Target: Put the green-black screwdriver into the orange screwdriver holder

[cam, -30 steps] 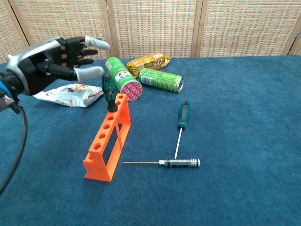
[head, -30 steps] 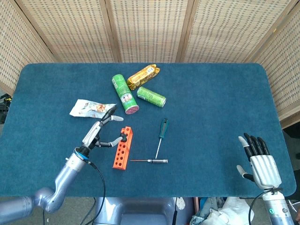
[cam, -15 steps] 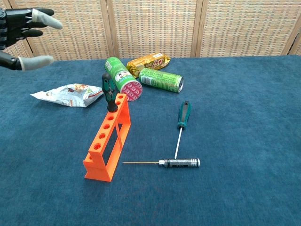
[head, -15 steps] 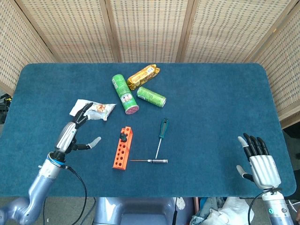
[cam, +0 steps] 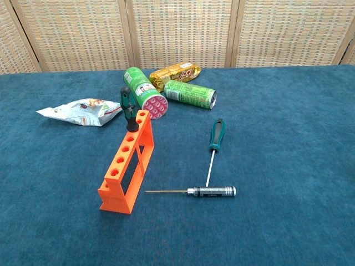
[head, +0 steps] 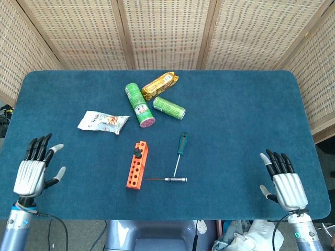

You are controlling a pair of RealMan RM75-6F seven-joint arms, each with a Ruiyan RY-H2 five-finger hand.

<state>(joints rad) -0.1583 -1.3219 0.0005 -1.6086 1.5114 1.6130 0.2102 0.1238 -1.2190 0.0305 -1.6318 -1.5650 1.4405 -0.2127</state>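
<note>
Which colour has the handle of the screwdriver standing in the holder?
Green and black handle, clearest in the chest view.

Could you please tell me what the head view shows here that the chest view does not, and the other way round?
Only the head view shows the left hand and right hand, both open at the near table corners. Only the chest view shows the green-black screwdriver standing upright in the third hole from the far end of the orange screwdriver holder; from above it is a dark blob. Both show the second green screwdriver and the black-handled screwdriver lying on the table, plus the cans and snack bag.
</note>
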